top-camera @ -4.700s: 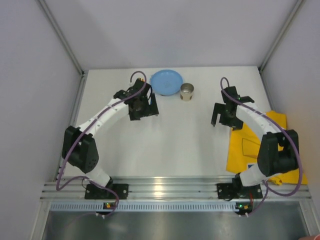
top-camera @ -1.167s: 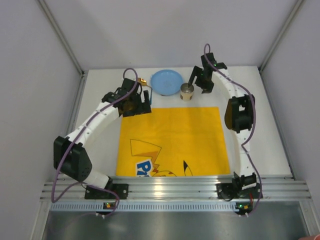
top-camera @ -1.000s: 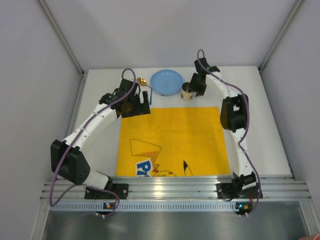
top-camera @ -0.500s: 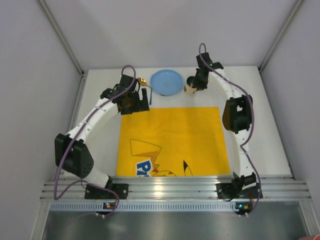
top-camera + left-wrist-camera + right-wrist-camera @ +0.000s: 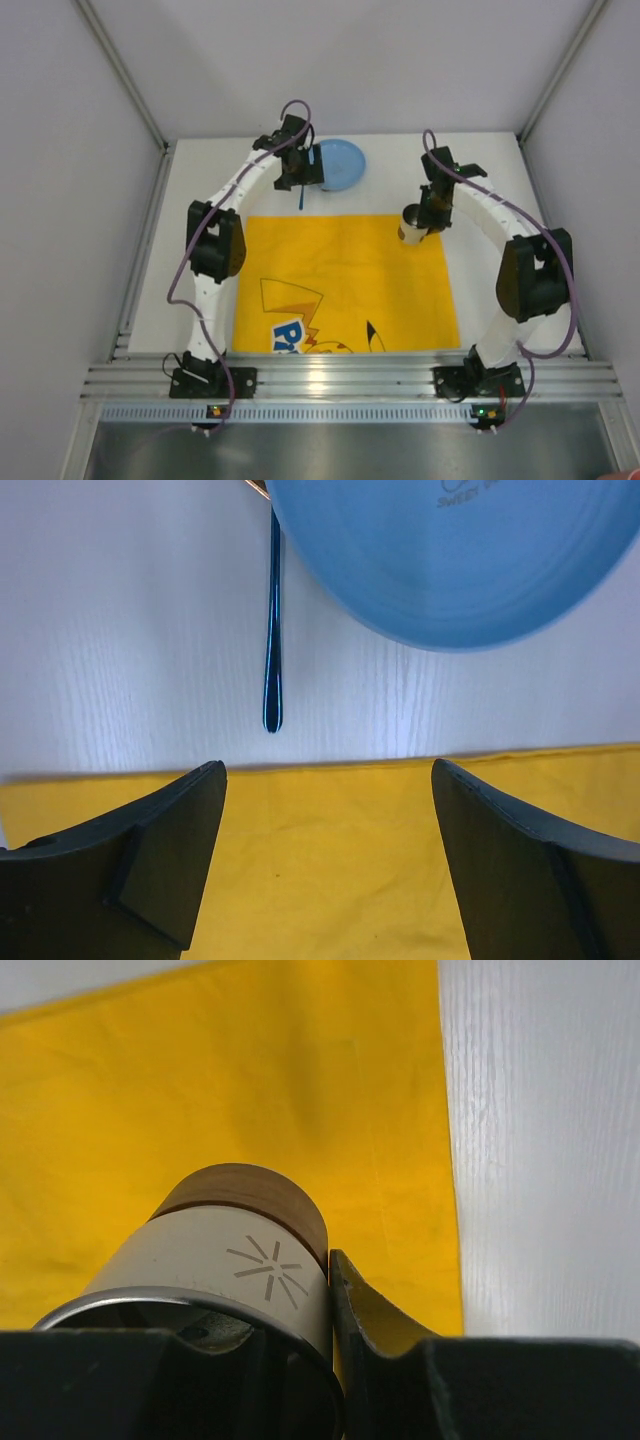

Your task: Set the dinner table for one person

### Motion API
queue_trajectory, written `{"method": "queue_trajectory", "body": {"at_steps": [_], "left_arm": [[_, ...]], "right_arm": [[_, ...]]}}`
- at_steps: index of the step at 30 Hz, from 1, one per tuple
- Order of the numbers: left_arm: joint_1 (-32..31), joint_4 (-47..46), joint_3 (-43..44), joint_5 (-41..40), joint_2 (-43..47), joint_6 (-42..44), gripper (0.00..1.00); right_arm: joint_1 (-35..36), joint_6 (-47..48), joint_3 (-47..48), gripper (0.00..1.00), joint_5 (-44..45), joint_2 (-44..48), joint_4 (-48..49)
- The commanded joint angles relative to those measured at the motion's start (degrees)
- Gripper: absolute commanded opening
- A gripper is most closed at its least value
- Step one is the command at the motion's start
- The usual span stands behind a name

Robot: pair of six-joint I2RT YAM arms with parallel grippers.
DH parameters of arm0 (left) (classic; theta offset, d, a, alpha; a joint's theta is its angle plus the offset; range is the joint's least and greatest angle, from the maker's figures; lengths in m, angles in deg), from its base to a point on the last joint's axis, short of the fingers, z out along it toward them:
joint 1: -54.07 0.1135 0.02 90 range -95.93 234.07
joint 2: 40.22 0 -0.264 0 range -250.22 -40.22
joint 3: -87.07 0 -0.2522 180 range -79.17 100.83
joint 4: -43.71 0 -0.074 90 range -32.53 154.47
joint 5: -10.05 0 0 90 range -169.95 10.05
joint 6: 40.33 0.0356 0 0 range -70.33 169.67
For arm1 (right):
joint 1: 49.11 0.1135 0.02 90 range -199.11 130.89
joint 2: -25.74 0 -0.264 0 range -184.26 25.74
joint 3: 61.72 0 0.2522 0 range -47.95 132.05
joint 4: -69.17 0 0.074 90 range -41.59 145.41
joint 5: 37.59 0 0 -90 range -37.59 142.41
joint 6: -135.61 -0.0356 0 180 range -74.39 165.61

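White, rail-edged surface (image 5: 252, 292) underneath everything, bare along both sides and the far edge.

At left, left gripper (image 5: 298, 170) stretched out to the far side, fingers spread wide and holding nothing, poised just over the far hem of the mat. Shifted right and further out within the last half second.

Just ahead of it, blue-handled utensil (image 5: 272, 630) lying on bare surface, far end vanishing at the rim of the blue plate (image 5: 345, 163). Neither yet on the mat.

In the middle, yellow cartoon-printed placemat (image 5: 340, 290), flat and square, same position as a second ago.

At right, the real news: cup (image 5: 410, 228), cream-banded with a wooden base, gone from its spot beside the plate and now over the mat's far right corner, clamped between the fingers of the right gripper (image 5: 420, 218). Resting on the cloth or held just above it: impossible to tell.

Likely reading: cup all but placed, release still to come, plate and utensil next in line, and the open left gripper already lined up on them.
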Motion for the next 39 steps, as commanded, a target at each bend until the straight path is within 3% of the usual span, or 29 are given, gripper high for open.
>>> {"method": "queue_trajectory", "body": {"at_steps": [1, 10, 15, 18, 24, 31, 39], "left_arm": [[0.5, 1.3, 5.9, -1.5, -4.0, -0.7, 0.89], [0.7, -0.7, 9.0, -3.7, -10.6, 1.3, 0.88], [1.0, -0.9, 10.0, -5.7, -13.5, 1.8, 0.87], [1.1, -1.7, 11.3, -6.9, -15.1, 1.8, 0.87], [1.4, -6.2, 11.2, -7.0, -16.5, 1.4, 0.86], [2.3, -12.4, 11.4, -5.4, -19.0, 1.8, 0.85], [3.6, -8.3, 13.9, -5.3, -23.7, 4.1, 0.7]], "right_arm": [[0.0, 1.2, -1.0, 0.0, -0.6, -1.7, 3.0], [0.3, 2.0, 0.0, 0.03, 3.9, -5.0, 6.6], [0.4, 2.7, -2.5, 0.53, 5.3, -7.2, 8.6], [0.3, 3.3, -3.6, 0.65, 5.4, -7.9, 8.9], [0.3, 4.2, -1.2, 0.69, 5.0, -2.7, 5.6], [0.2, 4.2, 4.2, 0.7, 5.1, 9.7, -4.5], [-1.8, 2.5, 3.1, 0.7, 4.5, 15.6, -7.9]]}}
